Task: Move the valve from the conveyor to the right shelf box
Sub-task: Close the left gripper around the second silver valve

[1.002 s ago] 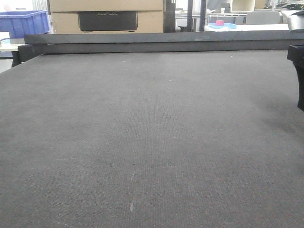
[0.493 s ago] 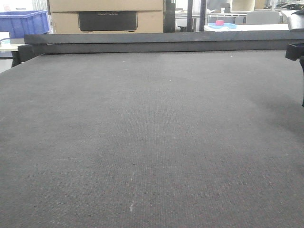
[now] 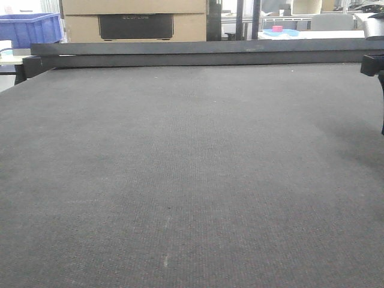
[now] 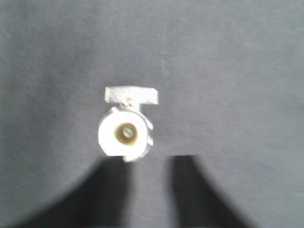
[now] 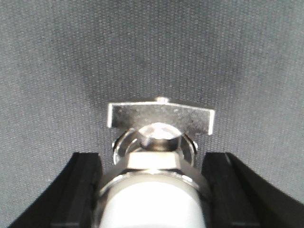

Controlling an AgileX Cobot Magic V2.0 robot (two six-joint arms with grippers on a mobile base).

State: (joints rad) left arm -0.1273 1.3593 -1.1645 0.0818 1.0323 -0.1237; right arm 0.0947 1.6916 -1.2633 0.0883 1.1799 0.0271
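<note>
Two valves show, one in each wrist view.

Right wrist view: valve [image 5: 156, 137] sits between the black fingers [image 5: 83, 190] of the right gripper [image 5: 153, 161]. The jaws are clamped on its body, one finger at 9 o'clock and one at 3 o'clock, both touching its sides as far as the view shows. Its flat metal handle [image 5: 160, 116] lies crosswise at 12 o'clock of the body. The near end of the body is a white blur. The grey weave of the conveyor bench [image 5: 152, 47] fills the background. Cannot tell if the valve touches it.

Left wrist view: second valve [image 4: 126, 134] lies on the conveyor bench [image 4: 237, 71], end-on to the camera. It has a pale round body with a brass-coloured centre, and its handle bar [image 4: 130, 95] is at 12 o'clock. Left gripper [image 4: 148, 162] has its jaws apart, with two dark blurred fingers [image 4: 190, 190] coming up from 6 o'clock. The second valve is just past the tips, at 11 o'clock of the gap and close to the 9 o'clock finger.

Front view: the conveyor bench [image 3: 180, 180] fills most of the frame. A black rail [image 3: 198, 53] crosses at 12 o'clock. A black piece of the right arm [image 3: 373, 63] shows at the 3 o'clock edge. Behind the rail are a blue bin [image 3: 30, 29] at 11 o'clock and a cardboard box [image 3: 135, 21] with a black panel at 12 o'clock.
</note>
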